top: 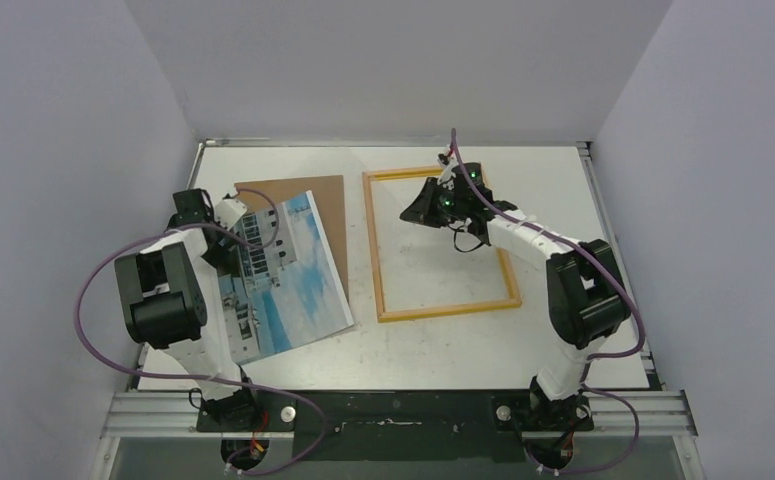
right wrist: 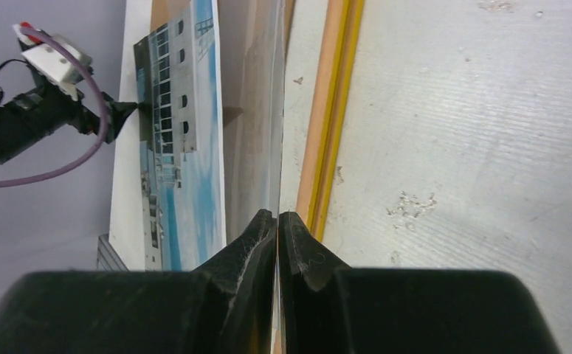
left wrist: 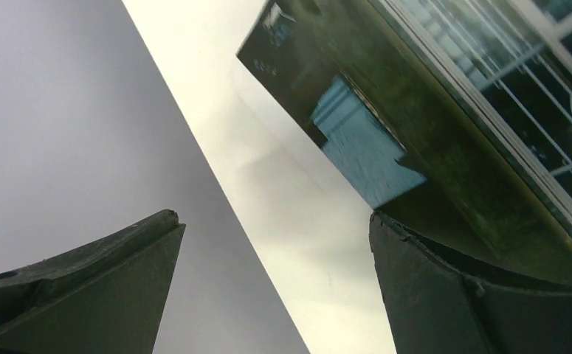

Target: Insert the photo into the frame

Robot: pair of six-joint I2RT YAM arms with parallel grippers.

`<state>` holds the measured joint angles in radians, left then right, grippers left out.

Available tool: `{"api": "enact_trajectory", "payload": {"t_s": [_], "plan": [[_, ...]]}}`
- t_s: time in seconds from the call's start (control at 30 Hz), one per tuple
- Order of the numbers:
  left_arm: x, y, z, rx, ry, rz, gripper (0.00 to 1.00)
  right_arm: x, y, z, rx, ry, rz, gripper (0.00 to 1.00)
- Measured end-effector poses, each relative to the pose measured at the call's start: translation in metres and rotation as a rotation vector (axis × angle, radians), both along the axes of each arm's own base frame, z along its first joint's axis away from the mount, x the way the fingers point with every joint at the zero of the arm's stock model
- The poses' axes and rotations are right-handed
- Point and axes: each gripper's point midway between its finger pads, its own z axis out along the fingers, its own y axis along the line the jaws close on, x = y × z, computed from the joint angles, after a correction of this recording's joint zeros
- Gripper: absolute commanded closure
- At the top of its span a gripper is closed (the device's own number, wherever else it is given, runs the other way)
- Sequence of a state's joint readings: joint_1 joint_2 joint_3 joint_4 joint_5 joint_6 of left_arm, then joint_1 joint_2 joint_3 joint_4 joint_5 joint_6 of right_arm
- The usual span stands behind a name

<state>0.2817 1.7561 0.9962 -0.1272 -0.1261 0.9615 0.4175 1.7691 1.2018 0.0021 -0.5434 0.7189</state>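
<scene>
- My left gripper (top: 225,246) stands spread wide and grasps nothing. In its wrist view the photo (top: 288,275) starts right at the right-hand finger (left wrist: 474,295), while the other finger is out past the table's edge (I cannot tell whether that right-hand finger is under the paper's edge or only against it).
- So the photo lies off the left gripper's right side, picture side up. Part of it overlaps the brown backing panel (top: 313,198), and its long axis runs away from the arm bases, canted a little.
- The frame (top: 447,309) lies farther off in that same direction, beyond the photo and apart from it, with nothing in it. Its long sides run nearly, but not quite, parallel to the photo's.
- My right gripper (top: 425,208) is clenched, with the edge of a thin clear sheet between the tips. It hangs by the frame's far end. The long rail on the photo's side runs just beside its tips, and the photo is beyond that.
- My judgement: the left arm is the nearer one to the photo. The coming move turns on carrying the print sideways to the frame and squaring its long axis to the rails.
</scene>
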Motion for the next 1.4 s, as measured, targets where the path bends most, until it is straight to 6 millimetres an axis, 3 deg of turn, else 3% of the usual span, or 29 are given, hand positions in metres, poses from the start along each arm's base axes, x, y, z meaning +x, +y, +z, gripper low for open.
{"api": "enact_trajectory", "payload": {"t_s": [0.2, 0.3, 0.4, 0.5, 0.6, 0.67, 0.83, 1.0, 1.17, 1.3, 1.4], "plan": [[0.022, -0.003, 0.026, -0.058, -0.035, 0.024, 0.01, 0.003, -0.022, -0.006, -0.069, -0.001, -0.058, 0.95], [0.024, -0.012, 0.036, -0.116, -0.029, 0.011, 0.01, 0.005, -0.037, 0.007, -0.09, -0.033, -0.09, 0.95], [0.014, -0.033, 0.039, -0.171, 0.008, -0.024, 0.02, 0.009, -0.047, 0.023, -0.098, -0.078, -0.117, 0.95], [-0.002, -0.066, 0.029, -0.197, 0.055, -0.089, 0.01, 0.012, -0.056, 0.03, -0.105, -0.096, -0.141, 0.95], [-0.022, -0.101, 0.004, -0.217, 0.141, -0.154, 0.01, 0.014, -0.066, 0.028, -0.119, -0.085, -0.164, 0.95], [-0.034, -0.113, -0.011, -0.231, 0.193, -0.169, 0.0, 0.014, -0.074, 0.026, -0.133, -0.072, -0.185, 0.95], [-0.028, -0.11, -0.013, -0.216, 0.175, -0.13, 0.0, 0.008, -0.104, 0.031, -0.166, -0.071, -0.252, 0.95], [-0.009, -0.102, -0.01, -0.184, 0.134, -0.093, 0.0, -0.006, -0.129, 0.038, -0.185, -0.074, -0.307, 0.95], [0.002, -0.099, -0.005, -0.188, 0.107, -0.054, 0.02, -0.023, -0.149, 0.028, -0.213, -0.049, -0.351, 0.95], [0.005, -0.114, 0.009, -0.252, 0.12, -0.033, 0.03, -0.041, -0.161, 0.007, -0.246, -0.007, -0.385, 0.95], [0.018, -0.14, 0.031, -0.305, 0.091, -0.058, 0.03, -0.052, -0.168, -0.005, -0.266, 0.016, -0.402, 0.95]]}}
